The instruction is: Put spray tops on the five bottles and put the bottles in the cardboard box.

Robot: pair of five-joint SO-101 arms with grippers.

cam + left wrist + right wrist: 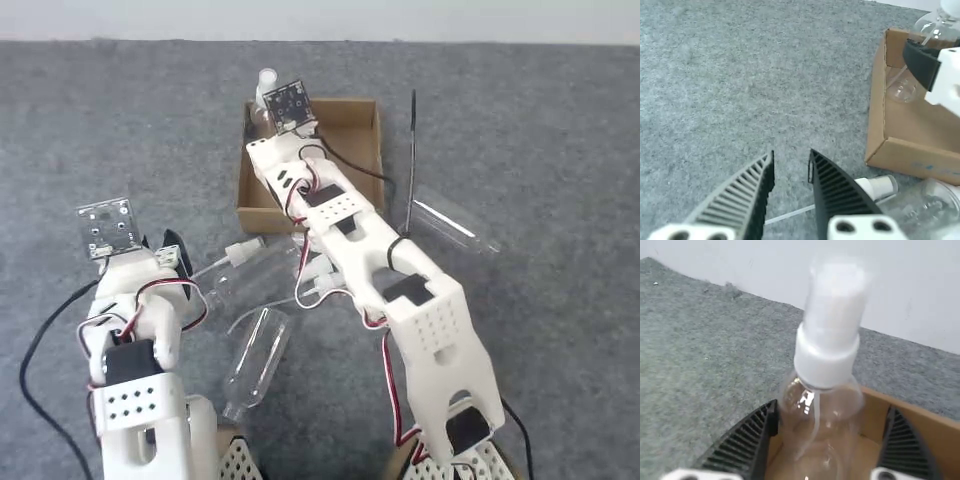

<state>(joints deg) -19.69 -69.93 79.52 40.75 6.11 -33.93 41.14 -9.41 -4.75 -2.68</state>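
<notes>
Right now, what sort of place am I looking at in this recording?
Probably an indoor robotics test bench: a grey felt-like table covering, a plain white wall behind, and white arms with exposed wiring.

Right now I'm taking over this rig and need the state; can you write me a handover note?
Left gripper: open, empty, over the mat.
Right gripper: at a topped bottle at the box.
On the mat: three bare bottles, loose tops.
Done: one topped.
Left: top the rest, box all.
</notes>
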